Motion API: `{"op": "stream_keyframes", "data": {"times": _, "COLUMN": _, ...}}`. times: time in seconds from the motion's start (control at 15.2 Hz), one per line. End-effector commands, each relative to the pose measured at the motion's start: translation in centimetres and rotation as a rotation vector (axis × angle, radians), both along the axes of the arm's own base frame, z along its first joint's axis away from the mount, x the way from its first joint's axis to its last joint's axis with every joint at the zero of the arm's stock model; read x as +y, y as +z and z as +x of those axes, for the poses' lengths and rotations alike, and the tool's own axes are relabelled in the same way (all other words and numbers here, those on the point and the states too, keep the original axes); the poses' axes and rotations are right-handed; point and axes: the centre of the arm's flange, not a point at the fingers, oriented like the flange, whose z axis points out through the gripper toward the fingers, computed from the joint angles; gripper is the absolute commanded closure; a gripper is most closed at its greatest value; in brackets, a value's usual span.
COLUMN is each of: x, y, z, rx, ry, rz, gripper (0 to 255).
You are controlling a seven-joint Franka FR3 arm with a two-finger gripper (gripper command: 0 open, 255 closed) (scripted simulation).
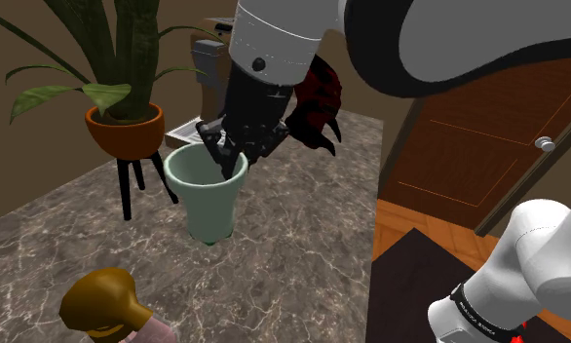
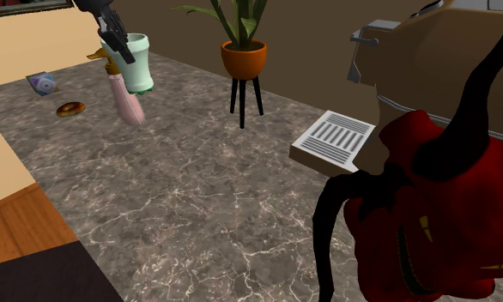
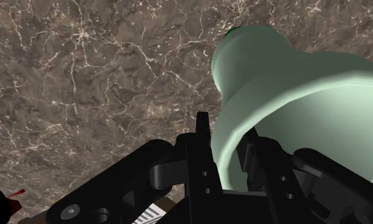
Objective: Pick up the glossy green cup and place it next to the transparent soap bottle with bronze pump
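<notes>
Your pale green cup (image 1: pixel 208 195) stands upright on the brown marbled counter (image 1: pixel 303 244), wider at the rim than at the base. You cannot tell from these views whether its base touches the stone or hangs just above it. The gripper (image 1: pixel 227 161) comes down on the rim at the side nearer the arm. In the wrist view its two black fingers (image 3: pixel 203 137) are closed onto the cup wall, one outside and one inside the mouth, so the pincer is nearly closed with only the thin wall between.

The soap bottle (image 1: pixel 103 304), with a bronze pump head and a pinkish body, sits nearer the shoulder camera than the cup, towards the shoulder view's lower left and apart from it. In the second exterior view the bottle leans and overlaps the cup's lower edge.

Beyond the cup, at the shoulder view's left, you see a plant in an orange pot (image 1: pixel 126 130) on thin black legs. A red and black horned figure (image 1: pixel 318 102) stands behind the gripper. In the second exterior view a doughnut (image 2: pixel 69 109) and a small disc (image 2: pixel 42 83) lie on the counter left of the bottle.
</notes>
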Motion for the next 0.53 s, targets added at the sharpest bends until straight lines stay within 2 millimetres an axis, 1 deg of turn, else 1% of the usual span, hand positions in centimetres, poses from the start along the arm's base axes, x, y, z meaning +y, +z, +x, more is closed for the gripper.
{"op": "stream_keyframes", "data": {"times": 0.0, "x": 0.1, "y": -1.0, "z": 0.0, "rx": -0.001, "ry": 0.000, "rz": 0.001, "gripper": 255}}
{"op": "stream_keyframes", "data": {"times": 0.46, "x": 0.1, "y": -4.7, "z": 0.0, "rx": -0.001, "ry": 0.000, "rz": 0.001, "gripper": 255}}
